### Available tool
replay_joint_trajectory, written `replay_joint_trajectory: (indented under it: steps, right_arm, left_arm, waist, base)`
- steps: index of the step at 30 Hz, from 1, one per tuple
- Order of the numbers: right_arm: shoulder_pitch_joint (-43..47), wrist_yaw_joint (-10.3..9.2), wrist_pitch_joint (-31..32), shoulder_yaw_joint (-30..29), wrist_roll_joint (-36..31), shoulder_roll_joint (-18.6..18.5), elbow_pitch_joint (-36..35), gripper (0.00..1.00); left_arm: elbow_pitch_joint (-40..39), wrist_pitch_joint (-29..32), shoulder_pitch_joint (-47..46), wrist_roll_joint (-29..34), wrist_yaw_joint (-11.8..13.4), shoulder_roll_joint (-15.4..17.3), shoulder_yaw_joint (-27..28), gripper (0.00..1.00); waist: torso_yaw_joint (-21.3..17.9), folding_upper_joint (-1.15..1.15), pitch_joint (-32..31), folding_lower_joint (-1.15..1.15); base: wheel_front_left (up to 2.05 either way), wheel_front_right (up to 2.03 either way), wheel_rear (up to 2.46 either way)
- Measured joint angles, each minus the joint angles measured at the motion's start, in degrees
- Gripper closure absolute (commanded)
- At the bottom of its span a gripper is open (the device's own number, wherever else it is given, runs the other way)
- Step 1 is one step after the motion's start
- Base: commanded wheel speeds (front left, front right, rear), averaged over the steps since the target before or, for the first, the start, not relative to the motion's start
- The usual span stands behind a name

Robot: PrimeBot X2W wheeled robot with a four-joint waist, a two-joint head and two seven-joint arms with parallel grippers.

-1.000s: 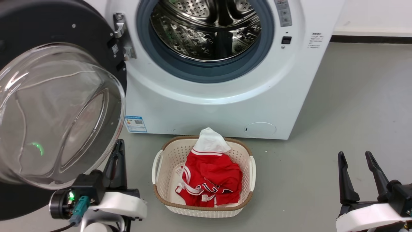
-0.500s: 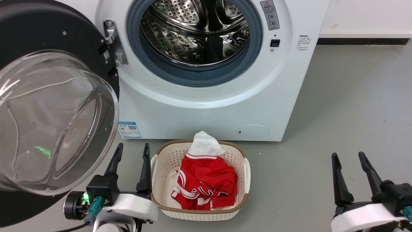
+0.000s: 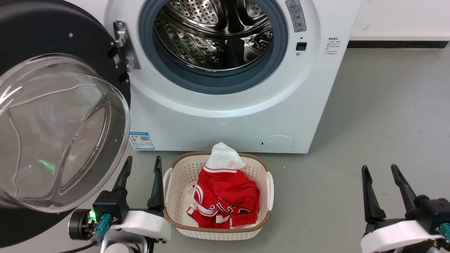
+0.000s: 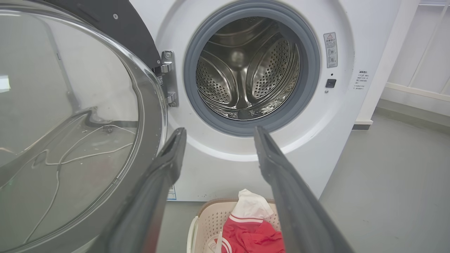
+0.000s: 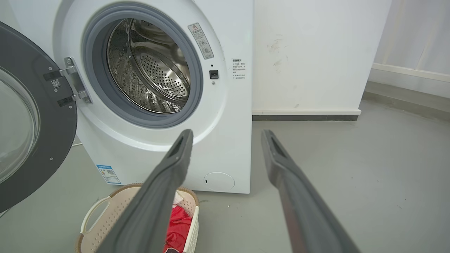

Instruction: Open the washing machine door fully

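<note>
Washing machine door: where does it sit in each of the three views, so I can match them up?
Head view: the washing machine door stands open on the left, glass bowl towards the camera.
Left wrist view: the door takes up the left half.
Right wrist view: the door is at the left edge, partly cut off.
Shared landmark: the metal hinge at the door's right side.

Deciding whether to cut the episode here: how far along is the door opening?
Done: the door stands swung wide on its hinge, clear of the drum mouth. In hand: nothing; the left pincer and right pincer are both open, holding nothing. Left: probably little; whether the door is at its stop I cannot tell.
</note>
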Motion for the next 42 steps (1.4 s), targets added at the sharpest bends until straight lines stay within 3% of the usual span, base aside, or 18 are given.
replay_joint_trajectory:
  steps: [20, 21, 25, 42]
  right_arm:
    - [-0.43, 0.0, -0.33, 0.0, 0.02, 0.01, 0.51, 0.0]
    - [-0.26, 0.0, -0.33, 0.05, 0.03, 0.01, 0.87, 1.0]
    - [0.82, 0.0, -0.04, 0.25, 1.32, 0.02, 2.74, 1.0]
    - [-0.66, 0.0, 2.46, 0.21, 20.57, -0.15, 5.68, 1.0]
  left_arm:
    - [-0.02, -0.14, 0.03, 1.63, -0.51, -0.51, 0.87, 0.0]
    - [0.31, -0.13, 0.25, 1.64, -0.54, -0.54, 0.77, 1.0]
    - [1.96, 0.27, 1.87, 0.56, -0.67, -1.09, 0.42, 1.0]
    - [3.16, 4.46, 1.74, -16.56, -4.19, -2.19, 4.31, 1.0]
  waist:
    - [-0.49, 0.0, 0.43, 0.0]
    - [-0.5, 0.0, 0.43, 0.0]
    - [-0.53, 0.0, 0.41, 0.0]
    - [-0.8, 0.0, 0.18, 0.0]
  base:
    - [0.0, 0.0, 0.0]
    - [0.0, 0.0, 0.0]
    - [0.0, 0.0, 0.0]
    - [0.0, 0.0, 0.0]
